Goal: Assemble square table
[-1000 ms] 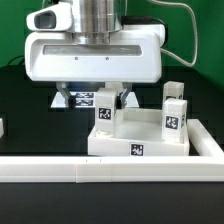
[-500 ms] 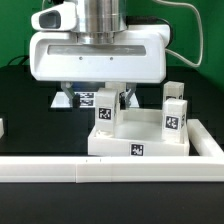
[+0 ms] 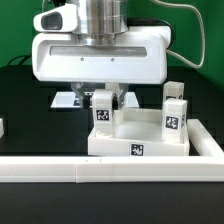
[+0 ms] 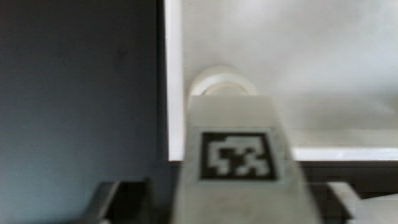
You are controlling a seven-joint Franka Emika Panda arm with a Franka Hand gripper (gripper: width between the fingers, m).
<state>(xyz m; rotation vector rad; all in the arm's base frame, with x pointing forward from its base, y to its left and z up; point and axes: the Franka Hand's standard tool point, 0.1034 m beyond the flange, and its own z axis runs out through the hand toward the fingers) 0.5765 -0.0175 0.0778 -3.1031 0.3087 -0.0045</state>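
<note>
The square table's white slab (image 3: pixel 150 133) lies in the middle of the exterior view, with a black-and-white tag on its near side. One tagged white leg (image 3: pixel 101 112) stands upright at the slab's near corner on the exterior view's left. My gripper (image 3: pixel 104 100) comes straight down on this leg, a finger at each side, closing on it. A second leg (image 3: pixel 176 110) stands upright at the slab's far corner on the exterior view's right. In the wrist view the first leg (image 4: pixel 235 150) fills the middle between my gripper (image 4: pixel 233 202) fingers, over the slab (image 4: pixel 311 70).
The long white L-shaped border rail (image 3: pixel 100 170) runs across the front and up the exterior view's right side. The marker board (image 3: pixel 70 98) lies behind the gripper. A small white part (image 3: pixel 2 127) shows at the left edge. The table top (image 4: pixel 80 90) is black.
The fingers stood wide apart on both sides of the leg; now they are closing in on it. The arm has moved slightly to the exterior view's right; the other parts have not moved.
</note>
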